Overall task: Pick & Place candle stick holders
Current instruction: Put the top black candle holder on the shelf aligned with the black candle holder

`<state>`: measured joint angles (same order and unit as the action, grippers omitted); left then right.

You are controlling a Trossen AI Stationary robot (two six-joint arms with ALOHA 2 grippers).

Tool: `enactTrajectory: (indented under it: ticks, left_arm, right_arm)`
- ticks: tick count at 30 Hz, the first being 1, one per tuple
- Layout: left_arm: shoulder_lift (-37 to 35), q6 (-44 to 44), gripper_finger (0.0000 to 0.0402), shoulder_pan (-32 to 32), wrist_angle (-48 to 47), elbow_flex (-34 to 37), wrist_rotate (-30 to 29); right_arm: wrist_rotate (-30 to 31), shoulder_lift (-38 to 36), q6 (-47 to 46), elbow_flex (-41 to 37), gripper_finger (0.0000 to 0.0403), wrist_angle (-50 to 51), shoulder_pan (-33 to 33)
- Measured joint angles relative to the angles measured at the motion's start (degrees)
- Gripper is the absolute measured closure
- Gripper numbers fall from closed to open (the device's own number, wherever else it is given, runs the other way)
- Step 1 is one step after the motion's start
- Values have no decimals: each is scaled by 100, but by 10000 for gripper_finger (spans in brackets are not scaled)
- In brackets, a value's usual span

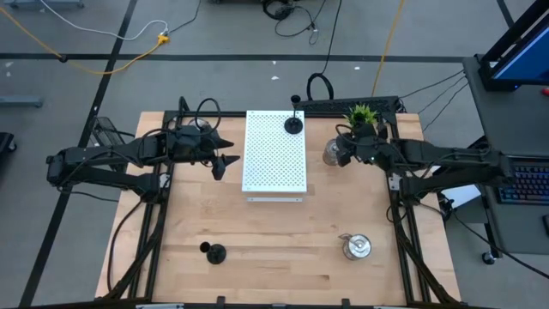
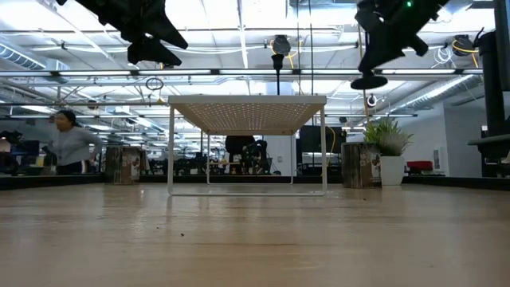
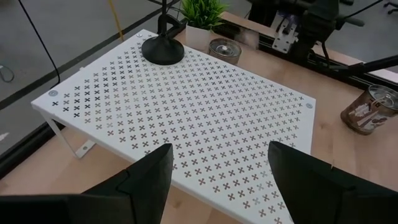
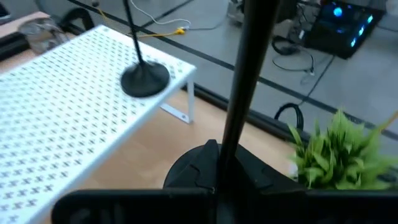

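A white perforated shelf (image 1: pixel 274 153) stands mid-table, with one black candle stick holder (image 1: pixel 294 124) resting by its round base on its far right corner. My right gripper (image 1: pixel 345 148) hangs high beside the shelf's right edge, shut on another black holder (image 4: pixel 245 74). My left gripper (image 1: pixel 225 160) hovers open at the shelf's left edge, with nothing between its fingers (image 3: pixel 149 180). On the table stand a third black holder (image 1: pixel 212 252) near left, a silver holder (image 1: pixel 356 246) near right, and another silver one (image 1: pixel 332 153) under my right gripper. My right gripper holds the black holder by the lower stem (image 4: pixel 227 155), just above the round base (image 4: pixel 199 171). The fingers themselves partly hide the base in the wrist view. The holder is lifted clear, with its base (image 2: pixel 368 80) lowermost, above shelf height.
A small green potted plant (image 1: pixel 362 116) stands at the far right, close behind my right gripper. A black cable bar (image 1: pixel 343 105) runs along the far edge. A person (image 2: pixel 70 143) moves in the room beyond. Bare wood lies between the shelf and the near edge.
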<state>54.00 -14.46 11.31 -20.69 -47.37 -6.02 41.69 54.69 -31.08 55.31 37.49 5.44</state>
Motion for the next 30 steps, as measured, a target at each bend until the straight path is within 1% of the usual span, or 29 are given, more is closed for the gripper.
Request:
enactTrajectory:
  ticks: [3,5,10,14,19,22,26,30]
  left_arm:
    - [0,2,131,1,0,0,0]
    - [0,2,131,2,0,0,-2]
    - [0,2,131,2,0,0,-2]
    - [0,4,131,1,0,0,-2]
    - [0,35,131,0,-2,0,-2]
    - [-2,68,131,1,-4,0,-4]
    - [-1,71,131,1,-4,0,-4]
    - [0,77,131,1,-7,0,-4]
  right_arm:
    - [-48,152,187,183,395,-110,-85]
    - [-244,273,387,240,395,-406,-122]
    - [-946,667,883,249,395,-1512,-177]
    - [-1480,1039,1102,249,395,-2159,-180]
    - [-2057,1452,1145,252,395,-2405,-195]
    - [-2100,1650,1219,249,395,-2546,-282]
    - [-2098,1850,1495,249,395,-3156,-410]
    - [-2071,2037,1633,249,395,-3340,-416]
